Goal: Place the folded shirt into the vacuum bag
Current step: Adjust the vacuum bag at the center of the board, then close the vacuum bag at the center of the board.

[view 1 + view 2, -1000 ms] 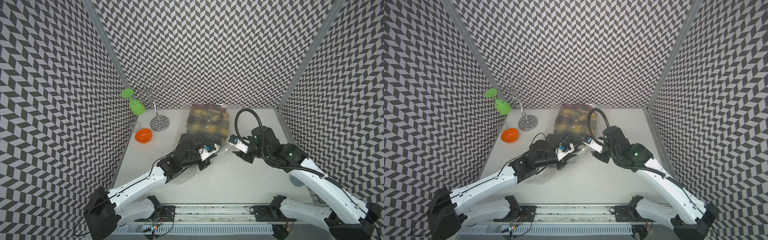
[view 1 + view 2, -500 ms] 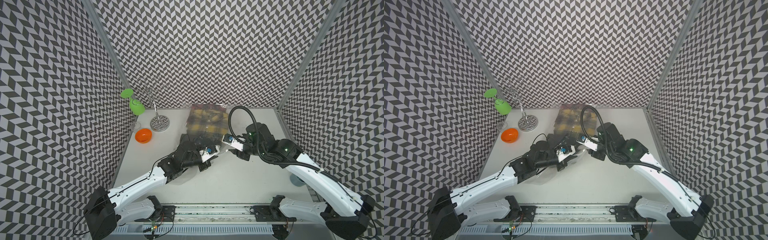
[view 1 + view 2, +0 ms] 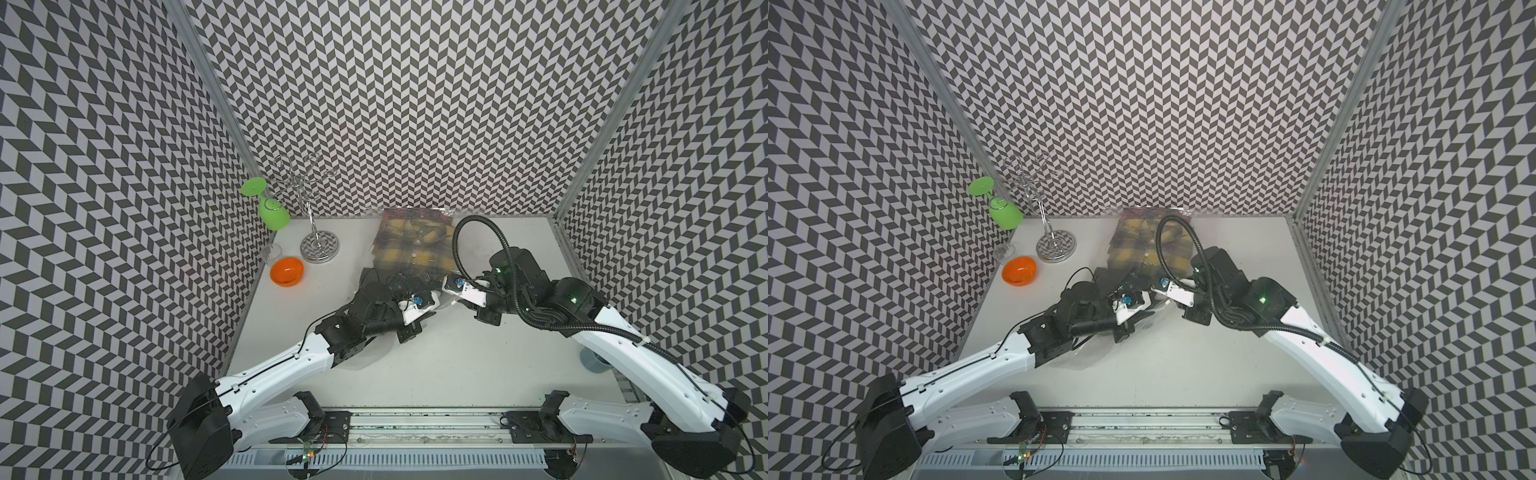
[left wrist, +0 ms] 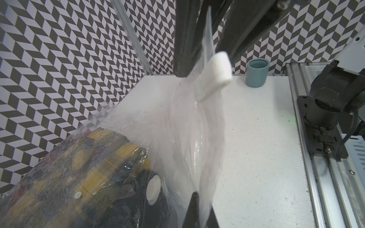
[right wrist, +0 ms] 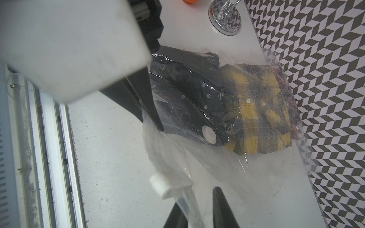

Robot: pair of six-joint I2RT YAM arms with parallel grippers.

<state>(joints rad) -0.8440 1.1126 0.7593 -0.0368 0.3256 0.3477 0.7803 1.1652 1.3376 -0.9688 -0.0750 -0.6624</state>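
At vacuum bag [image 5: 256, 169], left pincer nearer

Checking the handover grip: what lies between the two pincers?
The bag's whitish edge with its white slider, shown in both wrist views.

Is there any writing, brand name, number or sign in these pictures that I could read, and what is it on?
No text can be read anywhere.
Faint pale print along the clear edge of the vacuum bag, seen from the right wrist: too blurred to read.
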